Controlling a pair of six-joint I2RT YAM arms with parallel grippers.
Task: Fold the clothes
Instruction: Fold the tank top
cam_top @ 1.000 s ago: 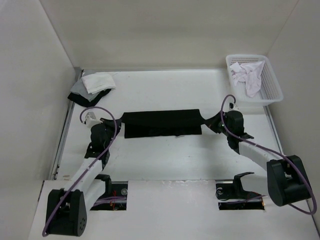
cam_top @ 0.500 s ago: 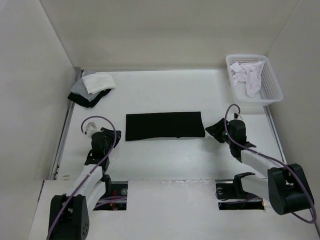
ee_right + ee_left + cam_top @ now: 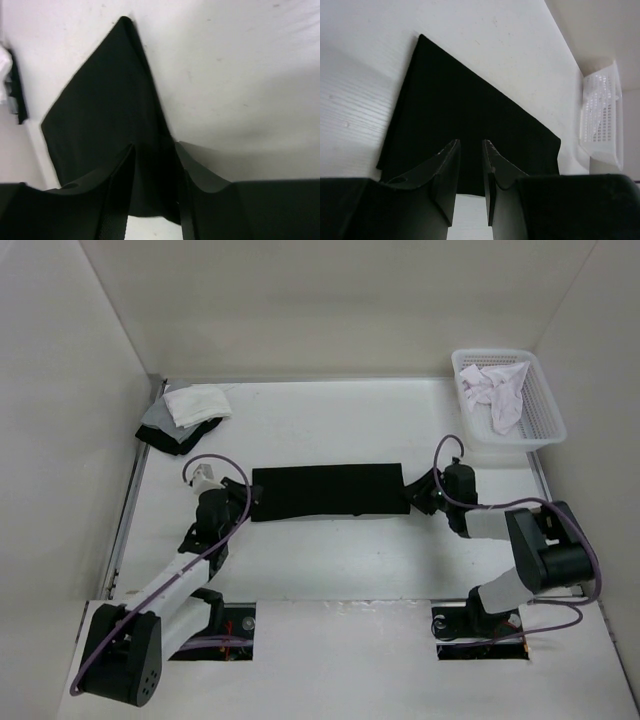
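The clothes, one black shirt (image 3: 328, 490), lie folded into a long flat strip across the middle of the table. My left gripper (image 3: 243, 498) is raised above the table at the strip's left end. In the left wrist view its jaws (image 3: 471, 145) stand open over the shirt's (image 3: 470, 100) near edge, with nothing between them. My right gripper (image 3: 420, 495) is at the strip's right end. In the right wrist view its jaws (image 3: 154, 147) are open, with the shirt's (image 3: 105, 110) end lying flat between the fingers.
A white basket (image 3: 510, 398) holding a crumpled white garment (image 3: 497, 390) stands at the back right; it also shows in the left wrist view (image 3: 602, 120). A pile of white, grey and black cloths (image 3: 185, 415) lies at the back left. Walls close in on three sides.
Both grippers opened and let go of the shirt's ends, drew back toward me, then came in again to the ends. The strip now lies flat.
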